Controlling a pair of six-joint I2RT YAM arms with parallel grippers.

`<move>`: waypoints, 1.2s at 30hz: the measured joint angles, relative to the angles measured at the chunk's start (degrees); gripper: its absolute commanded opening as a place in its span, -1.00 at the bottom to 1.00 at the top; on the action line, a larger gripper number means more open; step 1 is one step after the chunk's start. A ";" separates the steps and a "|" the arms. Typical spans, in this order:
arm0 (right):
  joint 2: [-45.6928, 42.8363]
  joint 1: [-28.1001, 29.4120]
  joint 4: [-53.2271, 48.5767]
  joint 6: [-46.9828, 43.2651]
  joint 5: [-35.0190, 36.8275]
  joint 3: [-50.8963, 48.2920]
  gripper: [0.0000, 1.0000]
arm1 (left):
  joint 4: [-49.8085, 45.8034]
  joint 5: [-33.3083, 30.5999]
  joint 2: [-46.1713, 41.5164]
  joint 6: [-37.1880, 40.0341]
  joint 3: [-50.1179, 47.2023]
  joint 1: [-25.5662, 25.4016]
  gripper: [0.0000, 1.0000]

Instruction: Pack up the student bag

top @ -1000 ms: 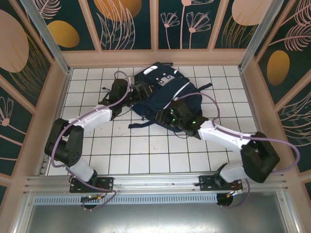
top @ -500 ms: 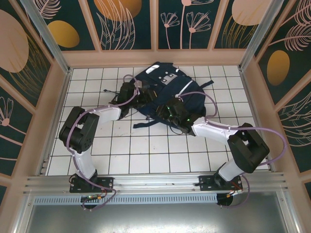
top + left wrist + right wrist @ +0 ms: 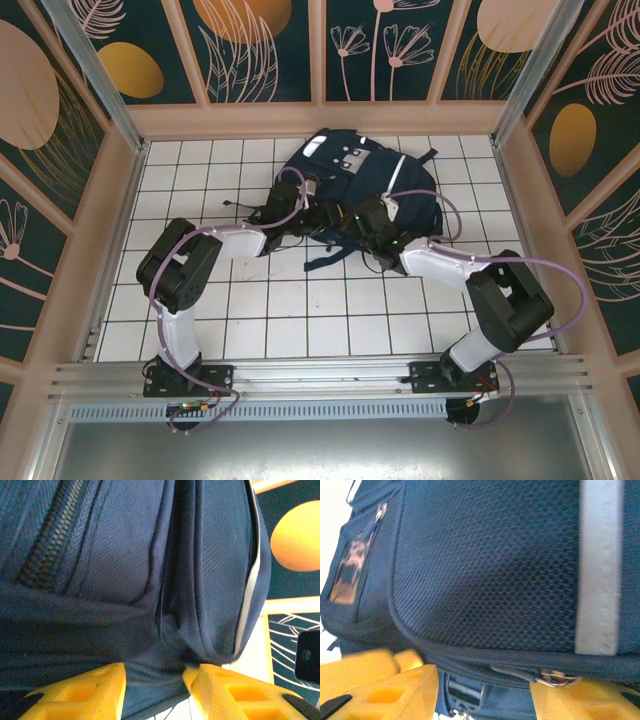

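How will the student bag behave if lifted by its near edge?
Probably floppy: the student bag fabric bunches in the left claw. Likely sags, trailing its loose strap. Unlikely to roll; it lies flat.

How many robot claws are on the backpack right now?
2. The left claw pinches bunched fabric at the near left edge of the backpack. The right claw straddles its near right edge, beside a zipper pull.

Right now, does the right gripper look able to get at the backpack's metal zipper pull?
Probably yes: the zipper pull lies bare on the student bag, just ahead of the right gripper, whose jaws stand parted.
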 measured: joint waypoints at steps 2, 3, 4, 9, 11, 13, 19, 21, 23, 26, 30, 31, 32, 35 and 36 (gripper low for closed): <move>-0.59 -1.36 -0.11 -0.02 1.07 -0.28 0.03 | 0.02 0.57 0.00 -0.02 0.00 -0.52 -0.11; -0.61 -1.77 -0.07 -0.07 1.53 -0.26 0.03 | 0.02 0.87 0.00 -0.02 0.00 -0.70 -0.11; -0.59 -2.08 -0.11 -0.09 1.99 -0.26 0.02 | 0.02 1.03 0.00 -0.02 0.00 -0.76 -0.10; 0.57 -2.67 -0.48 -0.59 2.91 0.39 -0.28 | -0.02 1.05 0.00 0.00 0.00 -0.79 -0.05; 0.81 -3.32 -0.50 -0.33 2.73 0.35 -0.59 | -0.04 1.03 0.00 0.00 -0.02 -0.79 -0.02; 0.81 -4.02 -0.46 -0.42 2.67 0.28 -0.85 | -0.09 0.87 0.00 0.02 -0.09 -0.74 0.01; -1.86 -7.21 -1.27 -1.84 1.36 -1.70 -1.00 | -0.48 -0.07 0.00 0.09 -0.13 1.31 0.03; -4.26 -8.24 -2.71 -3.32 -0.39 -2.54 -1.00 | -0.55 -0.85 0.00 0.22 -0.13 3.06 0.03; -6.73 -9.18 -4.90 -4.94 -2.12 -2.78 -1.00 | -0.70 -1.49 0.02 0.22 -0.13 4.70 0.04; -10.34 -10.84 -8.96 -7.82 -4.26 -2.80 -1.00 | -0.70 -3.04 0.17 0.26 -0.11 6.84 0.05; -14.38 -13.64 -13.09 -10.45 -5.51 -3.93 -1.00 | -1.38 -4.11 0.44 0.90 0.33 8.11 0.06; -15.23 -14.49 -13.92 -10.78 -5.95 -4.17 -1.00 | -1.64 -4.20 0.44 1.09 0.42 8.11 0.06; -15.80 -15.10 -14.49 -11.02 -6.23 -4.28 -0.87 | -1.73 -4.42 0.44 1.16 0.50 8.11 0.07; -16.33 -15.82 -14.58 -10.86 -8.26 -4.26 -0.30 | -1.77 -4.55 0.44 1.29 0.52 8.11 0.08; -16.13 -15.74 -14.45 -10.56 -9.44 -4.26 -0.27 | -1.77 -4.55 0.44 1.29 0.52 8.11 0.09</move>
